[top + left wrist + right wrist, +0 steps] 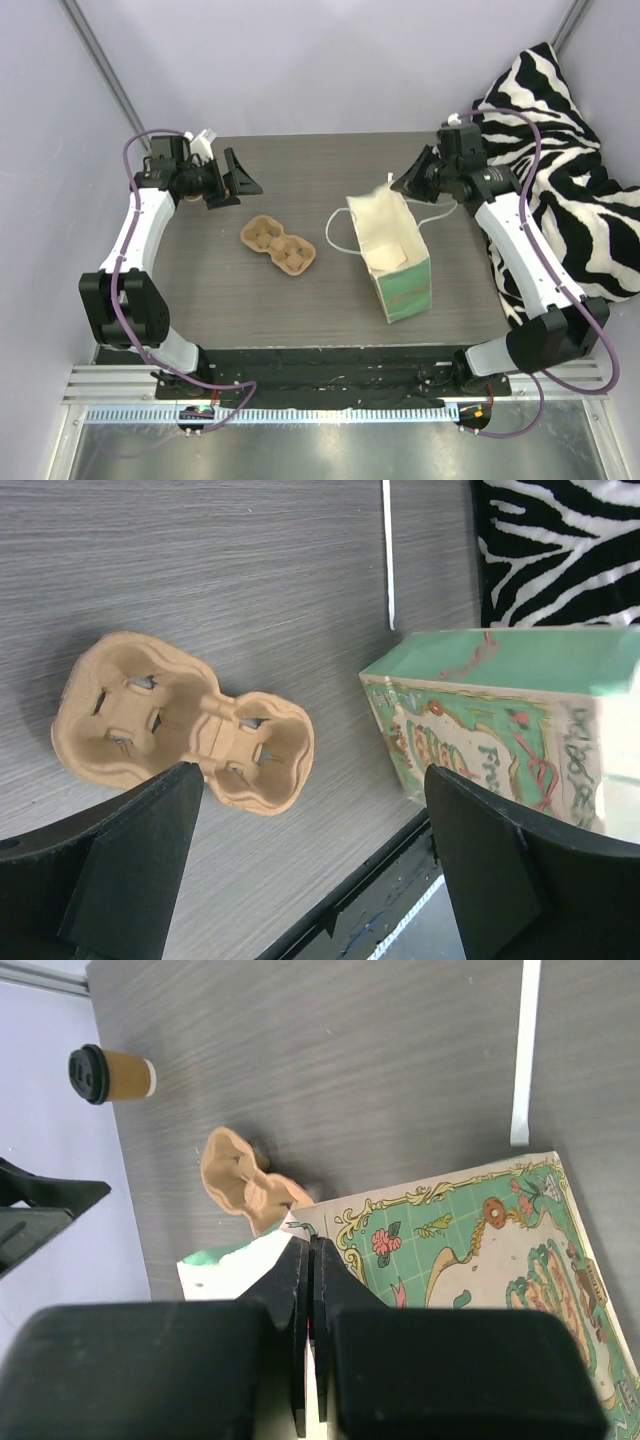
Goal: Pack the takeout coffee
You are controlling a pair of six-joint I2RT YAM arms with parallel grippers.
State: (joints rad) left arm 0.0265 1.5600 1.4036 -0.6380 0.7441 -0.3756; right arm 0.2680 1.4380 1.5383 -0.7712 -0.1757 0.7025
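Observation:
The takeout coffee (112, 1074), a tan cup with a black lid, stands upright near the table's far left edge. In the top view my left arm mostly hides it. My left gripper (228, 180) (312, 810) hangs open and empty above the table's left side, close to the cup and apart from it. The mint-green paper bag (392, 258) (490, 720) (470, 1250) stands open-topped right of centre. My right gripper (402, 185) (311, 1245) is shut on the bag's top rim at its far right corner.
A brown pulp two-cup carrier (278, 245) (180, 720) (240, 1175) lies empty between the left gripper and the bag. A zebra-print cloth (560, 150) (560, 550) is heaped off the table's right edge. A white strip (524, 1050) marks the tabletop behind the bag.

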